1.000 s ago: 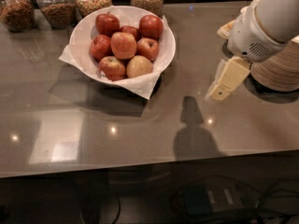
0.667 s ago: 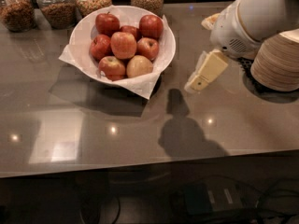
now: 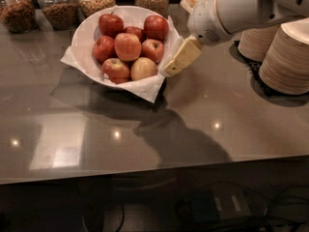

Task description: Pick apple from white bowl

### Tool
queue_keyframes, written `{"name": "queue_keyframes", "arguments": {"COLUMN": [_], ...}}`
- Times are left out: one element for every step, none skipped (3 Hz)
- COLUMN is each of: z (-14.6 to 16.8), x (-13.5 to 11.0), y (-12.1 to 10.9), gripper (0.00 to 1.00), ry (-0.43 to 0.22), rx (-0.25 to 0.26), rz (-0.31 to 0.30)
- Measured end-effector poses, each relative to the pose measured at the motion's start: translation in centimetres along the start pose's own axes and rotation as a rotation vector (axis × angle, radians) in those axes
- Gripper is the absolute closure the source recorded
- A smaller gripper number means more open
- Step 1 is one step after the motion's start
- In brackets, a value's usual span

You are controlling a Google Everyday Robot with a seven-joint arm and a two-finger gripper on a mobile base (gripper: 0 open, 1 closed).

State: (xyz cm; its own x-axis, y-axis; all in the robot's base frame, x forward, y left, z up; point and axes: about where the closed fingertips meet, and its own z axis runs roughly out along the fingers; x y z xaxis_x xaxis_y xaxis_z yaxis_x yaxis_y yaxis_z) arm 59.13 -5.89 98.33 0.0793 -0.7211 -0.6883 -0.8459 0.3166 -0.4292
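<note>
The white bowl (image 3: 80, 33), lined with white paper whose corners stick out, stands at the back left of the grey counter. It holds several red and yellow-red apples (image 3: 128, 46) heaped together. My gripper (image 3: 175, 37) hangs on the white arm that comes in from the upper right, just at the bowl's right rim. It is open and empty. One beige finger (image 3: 181, 58) slants down over the paper corner, close to the nearest apples. The other finger (image 3: 189, 3) shows higher up behind the arm.
Several glass jars (image 3: 60, 6) of nuts and grains line the back edge behind the bowl. Stacks of beige paper bowls (image 3: 289, 57) stand on a dark mat at the right. The counter's front edge (image 3: 145, 174) runs across the lower part of the view.
The arm and gripper have moved left from beside the paper bowl stacks to the right rim of the white bowl. The bowl and apples have not moved.
</note>
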Motion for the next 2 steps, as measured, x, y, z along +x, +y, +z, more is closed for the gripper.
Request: {"name": "queue_keyframes", "arguments": {"z": [3.2,5.9], "x": [-2.1,-3.5], "y": [-0.7,-1.3], "gripper": [0.0,0.0], "ry": [-0.07,-0.126], "rx": [-0.024,-0.045], "rz": [-0.03,-0.062]}}
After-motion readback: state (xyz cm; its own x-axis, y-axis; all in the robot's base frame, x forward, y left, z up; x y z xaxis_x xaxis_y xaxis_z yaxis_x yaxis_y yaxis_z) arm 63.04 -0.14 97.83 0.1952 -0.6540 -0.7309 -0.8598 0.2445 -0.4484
